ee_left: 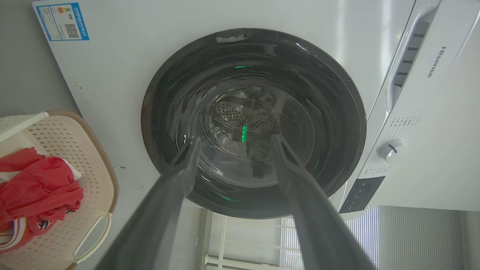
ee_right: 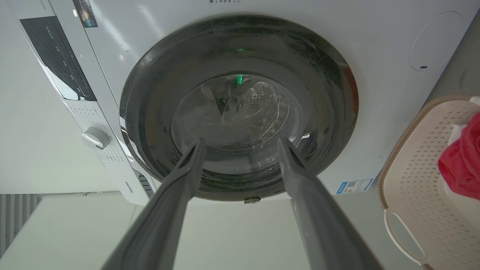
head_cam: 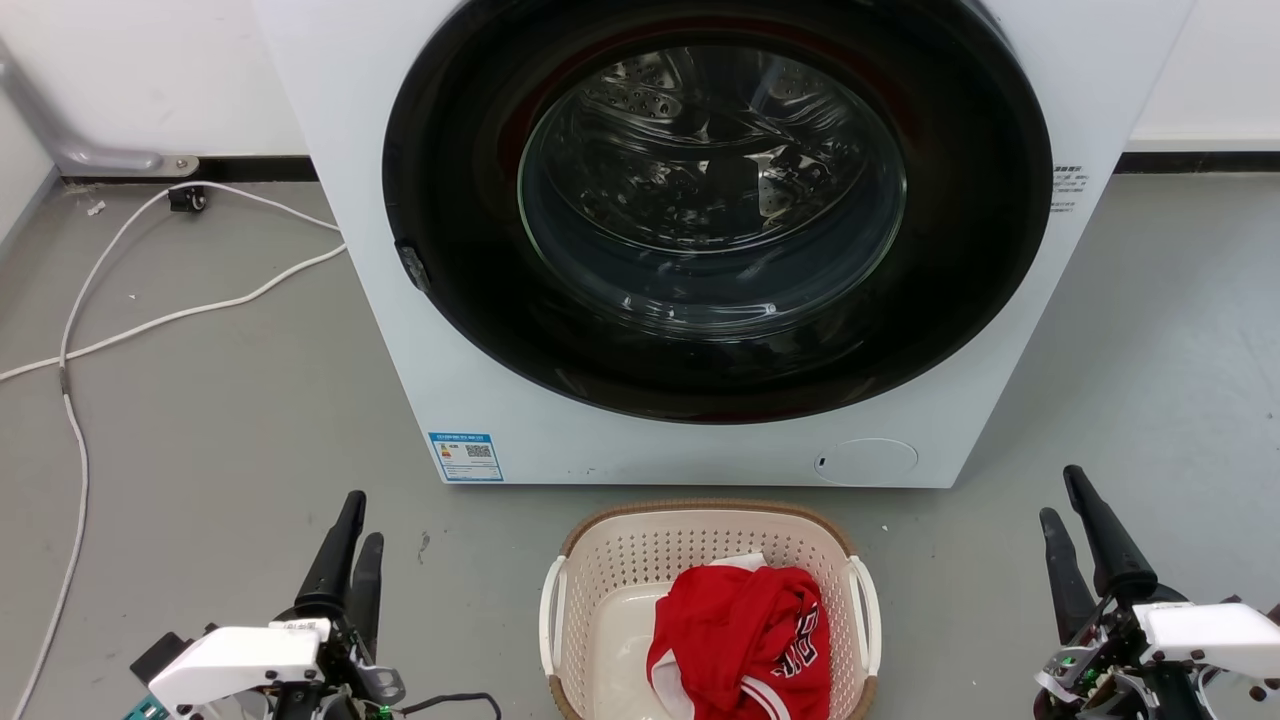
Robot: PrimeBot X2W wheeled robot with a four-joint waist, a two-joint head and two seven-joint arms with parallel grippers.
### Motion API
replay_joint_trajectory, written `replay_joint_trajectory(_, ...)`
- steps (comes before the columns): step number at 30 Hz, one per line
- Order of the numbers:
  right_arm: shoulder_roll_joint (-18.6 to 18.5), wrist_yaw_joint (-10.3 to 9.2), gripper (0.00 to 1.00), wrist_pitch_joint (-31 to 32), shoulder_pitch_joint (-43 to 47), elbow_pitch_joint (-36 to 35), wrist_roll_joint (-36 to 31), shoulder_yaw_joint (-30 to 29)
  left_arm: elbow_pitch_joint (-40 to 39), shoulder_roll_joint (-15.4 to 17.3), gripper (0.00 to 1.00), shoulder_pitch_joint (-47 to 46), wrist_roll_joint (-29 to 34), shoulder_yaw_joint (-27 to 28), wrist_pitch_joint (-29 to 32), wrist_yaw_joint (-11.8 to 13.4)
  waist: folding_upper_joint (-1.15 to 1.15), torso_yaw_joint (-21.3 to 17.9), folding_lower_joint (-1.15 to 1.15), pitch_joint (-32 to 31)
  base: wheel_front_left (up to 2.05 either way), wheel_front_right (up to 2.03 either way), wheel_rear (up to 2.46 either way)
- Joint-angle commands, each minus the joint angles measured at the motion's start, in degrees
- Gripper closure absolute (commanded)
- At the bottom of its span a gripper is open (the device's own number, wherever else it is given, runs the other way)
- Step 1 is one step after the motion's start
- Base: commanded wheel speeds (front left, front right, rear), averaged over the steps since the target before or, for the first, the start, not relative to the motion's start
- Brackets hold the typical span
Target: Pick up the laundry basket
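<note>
Both my jaws stood wide, empty, either side of the laundry basket (head_cam: 620,560); an uneven lift could tip out the red garment (head_cam: 735,625).

Head view: left gripper (head_cam: 363,520) sat at lower left, fingers pointing up, leaning slightly right, parted. Right gripper (head_cam: 1060,493) sat at lower right, fingers up, leaning left, also parted. Both empty, arms well apart.

Pretty plain room: grey floor (head_cam: 220,400), white far wall (head_cam: 150,70) with black skirting (head_cam: 250,168), big white washer (head_cam: 600,450), loose white cable (head_cam: 200,312) on the left.
</note>
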Motion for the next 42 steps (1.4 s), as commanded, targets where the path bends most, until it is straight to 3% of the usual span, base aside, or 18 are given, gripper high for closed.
replay_joint_trajectory(1, -0.09, 0.02, 0.0, -0.58, -0.78, -1.66, -0.17, 0.26, -1.44, 0.24, 0.0, -1.19, 0.12, -0.88, -0.75, -0.04, 0.0, 0.0, 0.0, 0.01, 0.0, 0.0, 0.0)
replay_joint_trajectory(10, -1.0, 0.03, 0.0, -3.36, 0.33, -3.58, -5.28, 1.64, -3.12, 0.22, 0.0, -1.22, 5.45, -3.15, -3.3, -0.07, 0.0, -0.02, 0.0, 0.0, 0.0, 0.0, 0.0)
replay_joint_trajectory(27, -1.56, 0.05, 0.0, -6.48, 1.31, -7.42, -32.8, 2.84, -6.22, 0.19, 0.0, -1.63, 30.97, -7.07, -7.33, 1.42, 0.0, 0.04, 0.0, 0.11, 0.0, 0.0, 0.0)
replay_joint_trajectory(42, -1.27, 0.07, 0.0, -7.0, 2.6, -10.82, -49.87, 3.68, -6.13, 0.97, 0.0, -1.94, 47.19, -10.49, -10.32, 3.3, 0.0, -0.05, 0.0, 0.13, 0.0, 0.0, 0.0)
